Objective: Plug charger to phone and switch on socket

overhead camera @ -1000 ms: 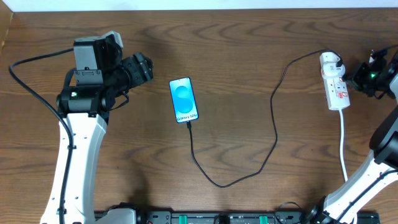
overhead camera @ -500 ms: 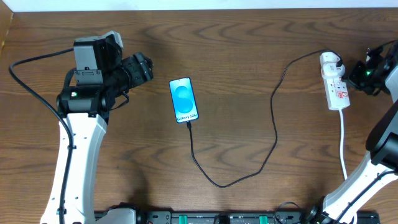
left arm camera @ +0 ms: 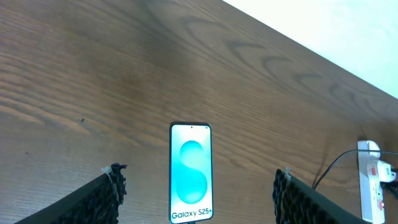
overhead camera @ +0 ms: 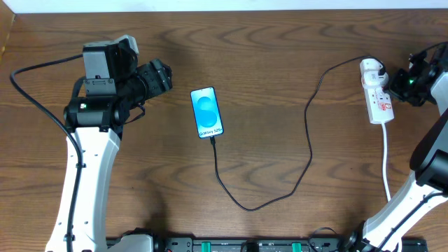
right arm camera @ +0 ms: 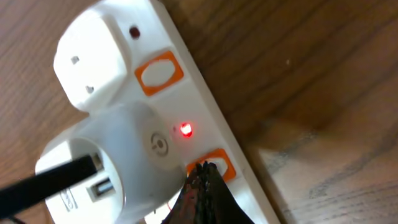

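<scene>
The phone (overhead camera: pixel 207 112) lies flat with its blue screen lit, and it also shows in the left wrist view (left arm camera: pixel 191 173). The charger's thin black cable (overhead camera: pixel 245 207) runs from the phone's near edge in a loop to the white adapter (overhead camera: pixel 371 69), which is plugged into the socket (overhead camera: pixel 381 102). My left gripper (overhead camera: pixel 165 75) hangs open to the left of the phone, its fingers (left arm camera: pixel 107 194) wide apart. My right gripper (right arm camera: pixel 204 168) is shut, its tip touching an orange switch (right arm camera: pixel 214 163) on the socket (right arm camera: pixel 186 99) beside the adapter (right arm camera: pixel 106 165). A red light (right arm camera: pixel 185 129) glows.
The socket's white lead (overhead camera: pixel 387 161) runs down the table toward the front edge. A second orange switch (right arm camera: pixel 158 73) sits farther along the strip. The left arm's thick black cable (overhead camera: pixel 31 91) loops at the far left.
My right gripper has shifted slightly toward the back by the socket. The phone, cable and left arm have not moved.
</scene>
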`<state>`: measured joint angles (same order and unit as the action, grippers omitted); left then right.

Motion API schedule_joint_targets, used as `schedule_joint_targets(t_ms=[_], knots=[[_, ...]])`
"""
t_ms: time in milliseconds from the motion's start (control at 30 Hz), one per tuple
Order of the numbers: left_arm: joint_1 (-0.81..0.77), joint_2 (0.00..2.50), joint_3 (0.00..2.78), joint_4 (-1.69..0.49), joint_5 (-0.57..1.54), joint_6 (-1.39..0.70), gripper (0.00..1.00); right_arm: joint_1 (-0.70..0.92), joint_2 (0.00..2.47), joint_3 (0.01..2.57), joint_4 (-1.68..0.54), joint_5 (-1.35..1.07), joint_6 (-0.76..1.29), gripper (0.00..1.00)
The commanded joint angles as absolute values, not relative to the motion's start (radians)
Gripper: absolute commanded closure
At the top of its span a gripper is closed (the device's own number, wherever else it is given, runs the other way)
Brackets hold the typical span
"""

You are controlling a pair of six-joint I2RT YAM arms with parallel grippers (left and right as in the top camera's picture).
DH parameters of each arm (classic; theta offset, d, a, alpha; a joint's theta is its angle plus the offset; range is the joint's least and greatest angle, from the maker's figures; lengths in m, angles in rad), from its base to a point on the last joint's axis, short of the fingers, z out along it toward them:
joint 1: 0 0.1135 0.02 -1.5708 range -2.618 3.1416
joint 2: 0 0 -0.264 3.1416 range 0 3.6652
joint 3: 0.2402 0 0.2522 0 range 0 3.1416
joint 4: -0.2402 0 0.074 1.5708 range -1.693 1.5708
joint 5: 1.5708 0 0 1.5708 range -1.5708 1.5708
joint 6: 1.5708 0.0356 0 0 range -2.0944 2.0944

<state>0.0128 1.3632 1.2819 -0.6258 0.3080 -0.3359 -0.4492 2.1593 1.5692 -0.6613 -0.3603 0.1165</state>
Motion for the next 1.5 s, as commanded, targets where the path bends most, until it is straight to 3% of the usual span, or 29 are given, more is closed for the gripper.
schedule_joint_targets(t_ms=[0, 500, 933, 1100, 1333, 1400, 1467], knots=[[0.016, 1.356, 1.307, -0.628, 0.302, -0.326, 0.23, -0.395, 2.213, 1.524, -0.688, -0.391, 0.073, 0.99], [0.016, 1.356, 1.307, -0.628, 0.301, -0.326, 0.23, -0.497, 2.181, 1.612, -0.693, -0.339, 0.101, 0.99], [0.016, 1.356, 1.307, -0.628, 0.302, -0.326, 0.23, -0.576, 1.806, 1.682, -0.777, -0.505, 0.076, 0.94], [0.016, 1.356, 1.307, -0.628, 0.302, -0.326, 0.22, -0.455, 1.614, 1.682, -0.884, -0.539, -0.004, 0.92], [0.016, 1.356, 1.307, -0.628, 0.301, -0.326, 0.22, -0.126, 1.428, 1.682, -1.034, -0.263, -0.012, 0.87], [0.016, 1.356, 1.307, -0.628, 0.301, -0.326, 0.23, -0.058, 1.406, 1.682, -1.056, -0.230, 0.001, 0.80], [0.016, 1.356, 1.307, -0.628, 0.302, -0.326, 0.22, -0.001, 1.390, 1.682, -1.076, -0.223, 0.007, 0.62]])
